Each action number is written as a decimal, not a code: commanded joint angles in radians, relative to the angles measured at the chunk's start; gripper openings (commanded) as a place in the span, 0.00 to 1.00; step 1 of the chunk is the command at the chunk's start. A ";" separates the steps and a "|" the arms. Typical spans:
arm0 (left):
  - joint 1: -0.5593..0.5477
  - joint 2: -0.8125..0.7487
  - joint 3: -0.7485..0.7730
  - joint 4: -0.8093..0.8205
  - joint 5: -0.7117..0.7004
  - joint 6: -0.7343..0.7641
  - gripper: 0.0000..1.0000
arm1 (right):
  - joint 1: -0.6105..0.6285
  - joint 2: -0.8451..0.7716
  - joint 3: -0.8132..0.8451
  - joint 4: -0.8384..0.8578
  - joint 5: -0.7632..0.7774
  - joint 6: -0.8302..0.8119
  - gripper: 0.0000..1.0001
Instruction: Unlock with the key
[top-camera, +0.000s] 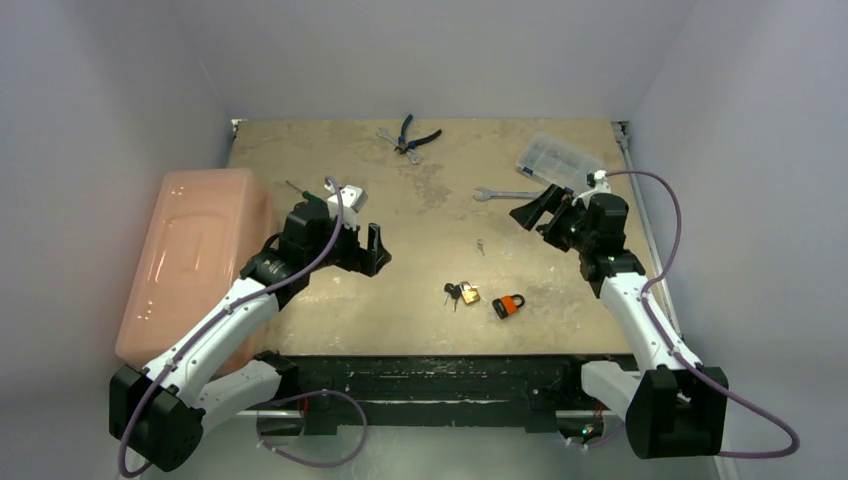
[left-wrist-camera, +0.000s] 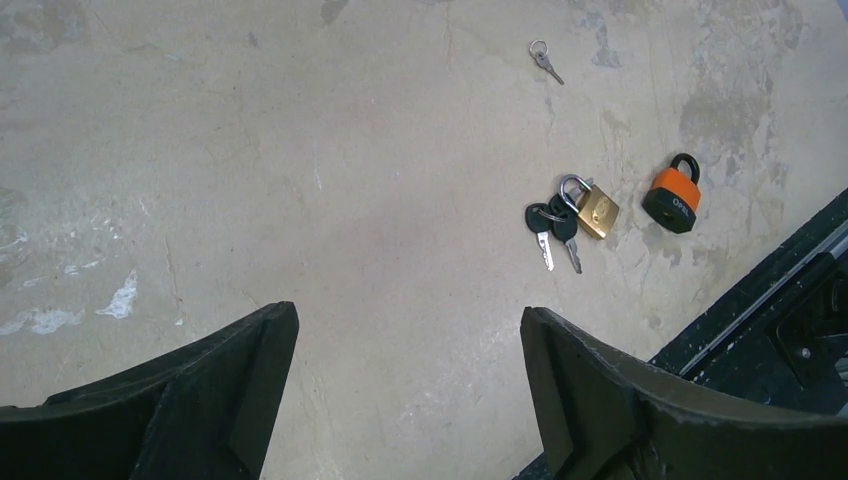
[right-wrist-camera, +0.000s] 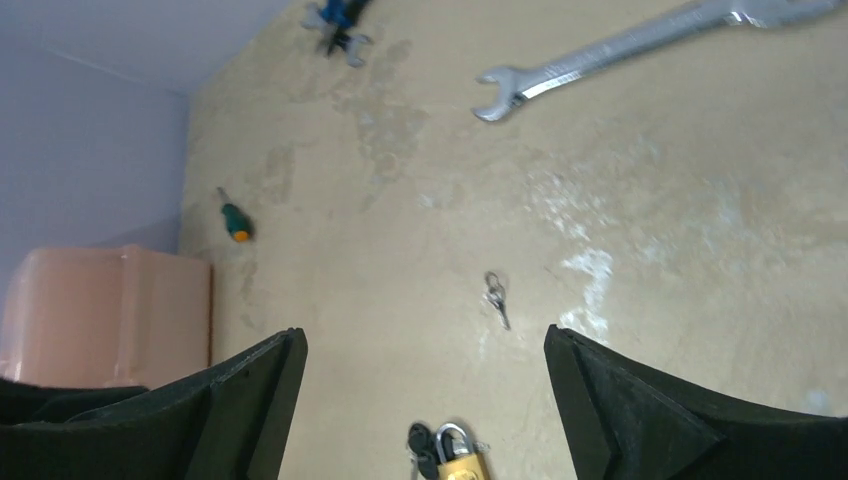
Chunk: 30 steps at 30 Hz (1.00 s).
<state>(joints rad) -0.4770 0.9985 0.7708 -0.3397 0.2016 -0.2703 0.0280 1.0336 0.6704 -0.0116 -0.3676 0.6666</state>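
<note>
Black front rail (top-camera: 430, 372), scuffed beige tabletop (top-camera: 400, 312) with brass padlock (top-camera: 469, 294), pale walls (top-camera: 420, 50)

The orange padlock (left-wrist-camera: 672, 195) has a short word in white letters on its black lower part, too small to read. The brass padlock (left-wrist-camera: 597, 210) bears a stamped mark, also unreadable.

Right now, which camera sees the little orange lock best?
The left wrist camera: the orange padlock lies whole and unblocked there, shackle and body clear. The top camera shows the padlock only as a tiny orange spot. The right wrist camera misses it entirely.
</note>
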 joint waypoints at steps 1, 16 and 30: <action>-0.005 -0.006 0.027 0.015 -0.016 0.003 0.87 | 0.004 0.038 0.071 -0.207 0.116 0.016 0.99; -0.005 0.007 0.036 0.003 -0.055 0.002 0.85 | 0.252 -0.105 0.024 -0.521 0.564 0.374 0.99; -0.005 -0.030 0.035 -0.016 -0.129 -0.007 0.82 | 0.500 0.107 0.065 -0.643 0.691 0.573 0.99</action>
<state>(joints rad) -0.4793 0.9943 0.7708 -0.3637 0.1024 -0.2707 0.4877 1.1233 0.6918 -0.5831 0.2314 1.1355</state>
